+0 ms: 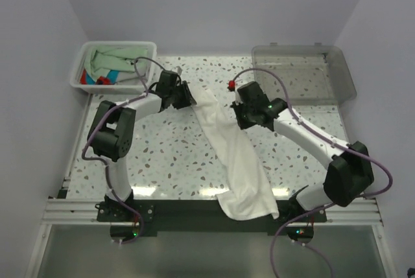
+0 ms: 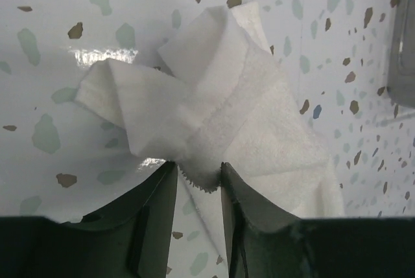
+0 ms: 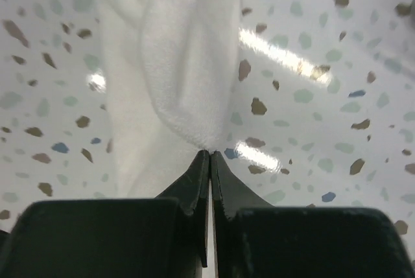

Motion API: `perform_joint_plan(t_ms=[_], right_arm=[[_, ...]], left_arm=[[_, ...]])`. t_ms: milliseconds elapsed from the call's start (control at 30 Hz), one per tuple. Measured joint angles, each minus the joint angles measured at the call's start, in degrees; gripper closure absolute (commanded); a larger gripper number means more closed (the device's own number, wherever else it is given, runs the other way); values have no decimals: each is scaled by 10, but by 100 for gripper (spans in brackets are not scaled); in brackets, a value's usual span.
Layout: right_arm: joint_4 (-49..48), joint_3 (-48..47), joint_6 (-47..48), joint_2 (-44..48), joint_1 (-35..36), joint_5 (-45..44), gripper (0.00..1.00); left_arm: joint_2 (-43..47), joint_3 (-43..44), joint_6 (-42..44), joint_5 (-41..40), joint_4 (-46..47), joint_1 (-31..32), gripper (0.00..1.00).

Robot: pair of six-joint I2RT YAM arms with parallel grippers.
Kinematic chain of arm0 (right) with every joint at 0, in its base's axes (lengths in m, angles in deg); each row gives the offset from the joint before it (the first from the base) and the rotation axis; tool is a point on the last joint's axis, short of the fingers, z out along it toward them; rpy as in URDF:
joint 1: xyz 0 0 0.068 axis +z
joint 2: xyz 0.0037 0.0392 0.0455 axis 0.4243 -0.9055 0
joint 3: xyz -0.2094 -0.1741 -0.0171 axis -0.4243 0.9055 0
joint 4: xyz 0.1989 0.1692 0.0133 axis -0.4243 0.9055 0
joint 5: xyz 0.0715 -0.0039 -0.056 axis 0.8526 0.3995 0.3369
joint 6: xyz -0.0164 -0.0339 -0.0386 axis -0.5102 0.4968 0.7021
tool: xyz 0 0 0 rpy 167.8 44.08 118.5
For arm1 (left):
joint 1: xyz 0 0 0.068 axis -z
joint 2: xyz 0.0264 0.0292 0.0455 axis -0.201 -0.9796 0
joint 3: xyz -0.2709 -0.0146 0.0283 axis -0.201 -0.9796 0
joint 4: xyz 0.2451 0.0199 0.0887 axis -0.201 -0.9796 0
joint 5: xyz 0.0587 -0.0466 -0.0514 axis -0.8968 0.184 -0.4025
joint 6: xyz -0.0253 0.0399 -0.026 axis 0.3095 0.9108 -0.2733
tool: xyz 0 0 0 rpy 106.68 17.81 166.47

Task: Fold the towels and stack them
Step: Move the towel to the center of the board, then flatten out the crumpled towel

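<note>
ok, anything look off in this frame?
The white towel is bunched into a twisted diagonal strip instead of lying spread flat. Its near end spills over the front edge of the table onto the black rail. Nothing else stands out.

White towel (image 1: 233, 155) is stretched as a long rumpled strip, running diagonally from just right of the basket (image 1: 83, 64). Mint green towel (image 1: 113, 59) and patterned towel (image 1: 107, 78) are heaped inside it.
</note>
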Motion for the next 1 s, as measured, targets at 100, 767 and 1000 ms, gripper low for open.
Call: perform_joint_plan(t_ms=[100, 767, 1000], right_arm=[[13, -54, 11, 40, 12, 8, 100], [92, -133, 23, -153, 403, 62, 45], [33, -60, 6, -7, 162, 60, 54]], left_arm=[[19, -6, -9, 7, 16, -8, 42], [427, -253, 50, -21, -85, -195, 13], [426, -258, 59, -12, -123, -112, 18]])
